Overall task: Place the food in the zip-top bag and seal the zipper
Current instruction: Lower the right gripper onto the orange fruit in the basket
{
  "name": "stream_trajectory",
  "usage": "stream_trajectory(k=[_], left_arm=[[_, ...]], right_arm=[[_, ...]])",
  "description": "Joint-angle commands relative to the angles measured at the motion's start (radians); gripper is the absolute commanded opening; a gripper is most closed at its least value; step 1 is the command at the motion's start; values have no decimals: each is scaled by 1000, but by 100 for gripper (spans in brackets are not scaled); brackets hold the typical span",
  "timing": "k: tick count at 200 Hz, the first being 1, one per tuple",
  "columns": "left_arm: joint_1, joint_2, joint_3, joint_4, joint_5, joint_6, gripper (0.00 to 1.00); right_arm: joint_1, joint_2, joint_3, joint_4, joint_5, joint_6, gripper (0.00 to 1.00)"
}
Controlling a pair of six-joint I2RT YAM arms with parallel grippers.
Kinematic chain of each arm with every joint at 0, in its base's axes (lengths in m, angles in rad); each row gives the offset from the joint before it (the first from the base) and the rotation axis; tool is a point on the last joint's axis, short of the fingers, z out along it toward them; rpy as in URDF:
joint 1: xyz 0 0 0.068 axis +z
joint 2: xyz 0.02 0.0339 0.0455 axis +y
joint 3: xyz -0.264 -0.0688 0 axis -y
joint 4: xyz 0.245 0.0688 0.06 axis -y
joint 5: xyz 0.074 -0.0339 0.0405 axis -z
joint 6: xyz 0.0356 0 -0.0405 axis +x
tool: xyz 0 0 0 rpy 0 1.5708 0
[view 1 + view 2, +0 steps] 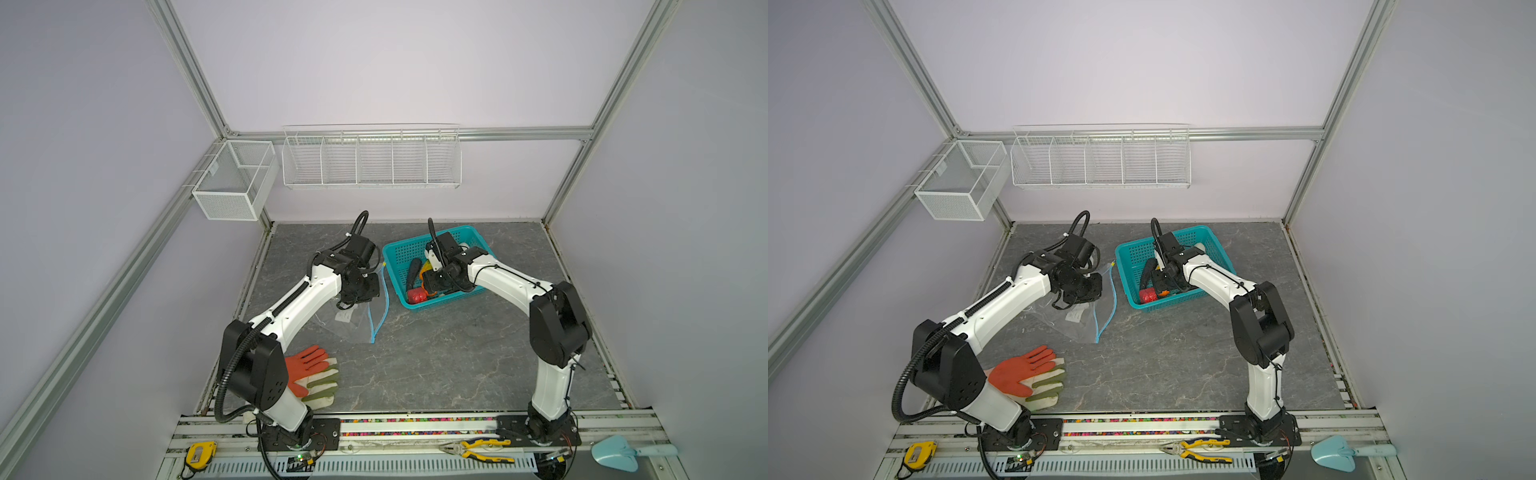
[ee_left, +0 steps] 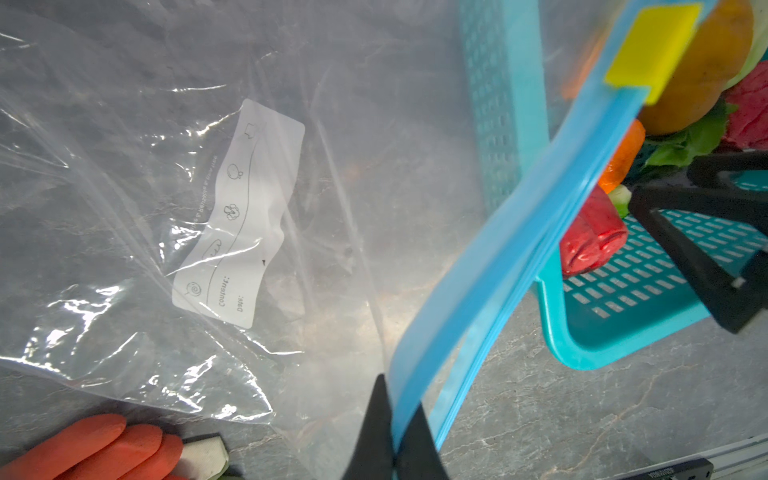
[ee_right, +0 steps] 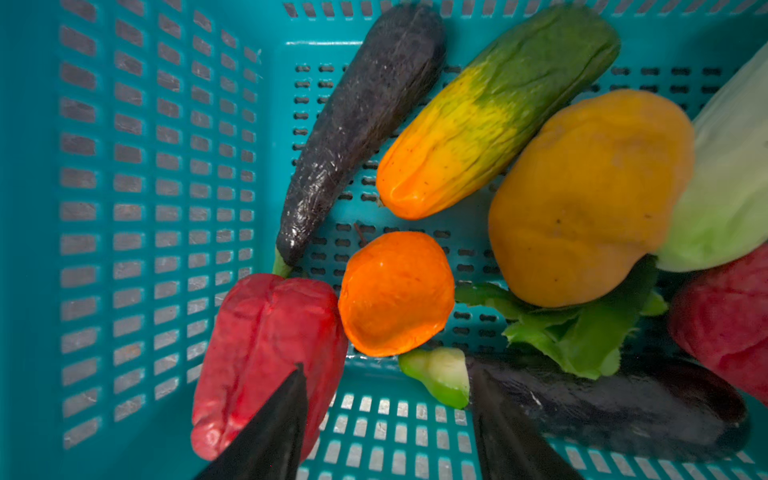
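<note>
Reviewing the station shows the task at its opening stage, with no item bagged. The zip-top bag (image 2: 208, 166) lies crumpled on the table (image 1: 457, 361) just beside the teal basket (image 3: 145, 208), and nothing shows inside its clear film. The left gripper (image 2: 395, 440) has its jaws pressed together on the light-blue zipper (image 2: 519, 232), holding that edge raised off the table. The strip appears split into two layers near the grip, so the mouth is judged at least partly open. The yellow slider (image 2: 652, 50) sits at the end of the strip nearest the basket. All of the food (image 3: 490, 116) seen lies in the basket, including a red pepper (image 3: 266, 353), an orange piece (image 3: 395, 291), a dark eggplant (image 3: 365, 124), a yellow-brown piece (image 3: 590, 199) and a pale cabbage (image 3: 731, 187). The right gripper (image 3: 386, 395) is down inside the basket with its jaws spread and nothing between them, poised over the red pepper and the orange piece. Contact with either cannot be confirmed. Outstanding: every piece must be transferred into the bag, then the slider run along the strip. A pair of orange-and-green gloves (image 1: 311, 374) lies apart near the left arm's base, not part of the job.
</note>
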Motion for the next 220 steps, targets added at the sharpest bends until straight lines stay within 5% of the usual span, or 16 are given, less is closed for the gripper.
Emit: stream_trajectory(k=[1, 220], left_arm=[[4, 12, 19, -3, 6, -6, 0], [4, 17, 5, 7, 8, 5, 0]], right_arm=[[2, 23, 29, -23, -20, -18, 65], [-3, 185, 120, 4, -21, -13, 60]])
